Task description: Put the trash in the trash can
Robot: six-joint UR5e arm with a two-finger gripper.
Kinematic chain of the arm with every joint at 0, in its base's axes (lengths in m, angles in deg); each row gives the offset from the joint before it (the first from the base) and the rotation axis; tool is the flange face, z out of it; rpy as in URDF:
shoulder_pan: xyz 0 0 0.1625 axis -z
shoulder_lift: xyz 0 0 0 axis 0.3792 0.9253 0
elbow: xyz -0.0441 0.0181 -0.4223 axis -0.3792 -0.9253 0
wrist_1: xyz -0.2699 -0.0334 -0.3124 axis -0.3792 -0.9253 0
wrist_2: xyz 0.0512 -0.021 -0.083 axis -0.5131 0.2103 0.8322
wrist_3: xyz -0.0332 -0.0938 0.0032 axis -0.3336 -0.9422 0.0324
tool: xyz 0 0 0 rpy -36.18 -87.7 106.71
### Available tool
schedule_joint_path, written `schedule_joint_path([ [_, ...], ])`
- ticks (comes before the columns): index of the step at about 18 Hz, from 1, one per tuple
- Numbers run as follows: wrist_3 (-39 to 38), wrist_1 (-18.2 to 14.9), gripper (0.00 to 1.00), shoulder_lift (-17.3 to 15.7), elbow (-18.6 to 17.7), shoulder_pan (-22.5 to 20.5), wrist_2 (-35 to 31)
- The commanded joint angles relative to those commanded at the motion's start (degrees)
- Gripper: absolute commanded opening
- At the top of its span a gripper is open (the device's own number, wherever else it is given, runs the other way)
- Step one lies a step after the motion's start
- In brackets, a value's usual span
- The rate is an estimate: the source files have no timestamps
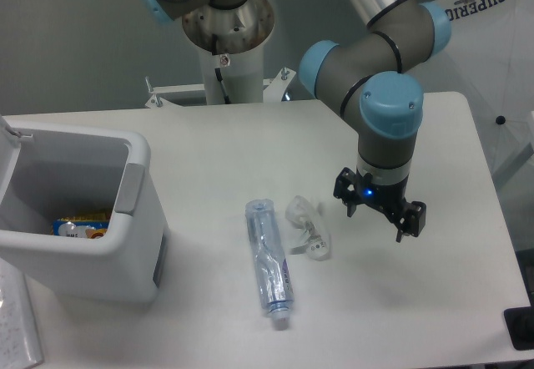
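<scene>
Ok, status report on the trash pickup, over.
Gripper open, empty, hovering right of crumpled wrapper. Squashed bottle flat on table. Trash can at left, something already inside. Path clear.

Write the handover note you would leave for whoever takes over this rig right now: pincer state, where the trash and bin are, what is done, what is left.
Pincer: open, empty, above the table right of the trash.
Squashed bottle: lying flat mid-table.
Crumpled clear piece: on the table beside the bottle, nearest the pincer.
Trash can: at the left, already holding some coloured packaging.
Done: neither piece binned.
Left: bin both.
</scene>
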Motion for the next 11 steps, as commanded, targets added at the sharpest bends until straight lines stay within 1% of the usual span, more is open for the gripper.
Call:
schedule_joint_path([
  [6,0.1,0.3,1.00,-0.1,-0.6,0.3,0.7],
  [9,-0.7,0.4,1.00,-0.4,-2.5,0.2,1.6],
  [11,-2.1,0.8,1.00,-1.1,-4.3,0.5,1.8],
])
